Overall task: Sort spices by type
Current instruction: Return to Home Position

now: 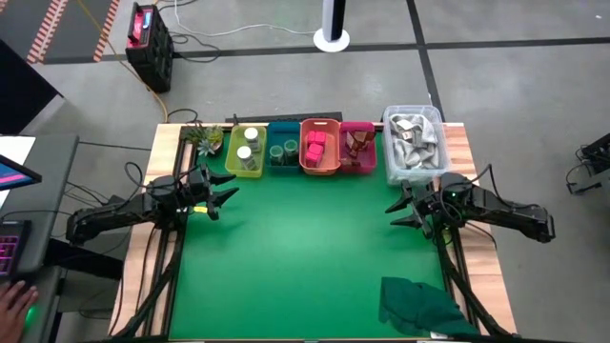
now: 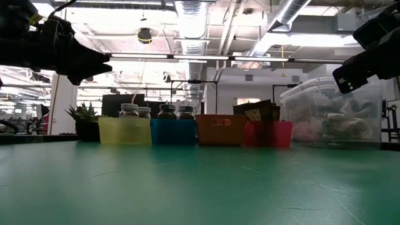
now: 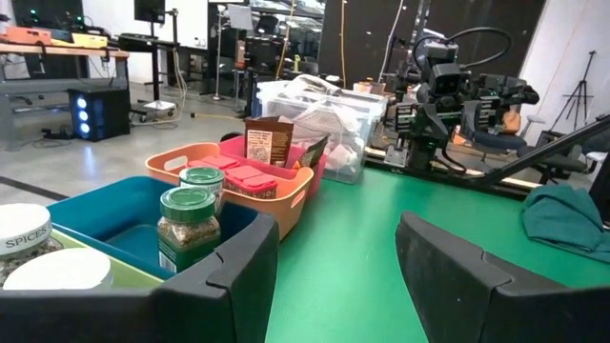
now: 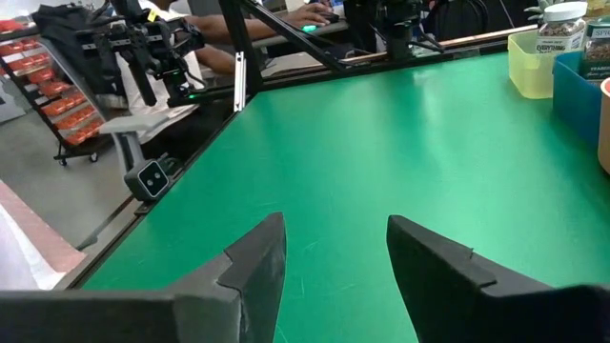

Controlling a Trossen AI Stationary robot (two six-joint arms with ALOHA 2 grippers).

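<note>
Four small bins stand in a row at the table's far edge. The yellow bin (image 1: 246, 152) holds white-capped jars (image 1: 251, 135). The blue bin (image 1: 283, 152) holds round green jars (image 3: 190, 227). The orange bin (image 1: 320, 148) holds square jars with pink-red lids. The pink bin (image 1: 358, 148) holds brown-orange pieces (image 1: 356, 145). My left gripper (image 1: 227, 191) hovers open above the mat, near the yellow bin. My right gripper (image 1: 398, 211) hovers open near the clear tub, holding nothing.
A clear tub (image 1: 414, 145) of crumpled grey-white cloth stands at the row's right end. A small potted plant (image 1: 205, 139) stands left of the yellow bin. A crumpled dark green cloth (image 1: 419, 303) lies at the near right corner. The green mat (image 1: 305, 252) stretches between the arms.
</note>
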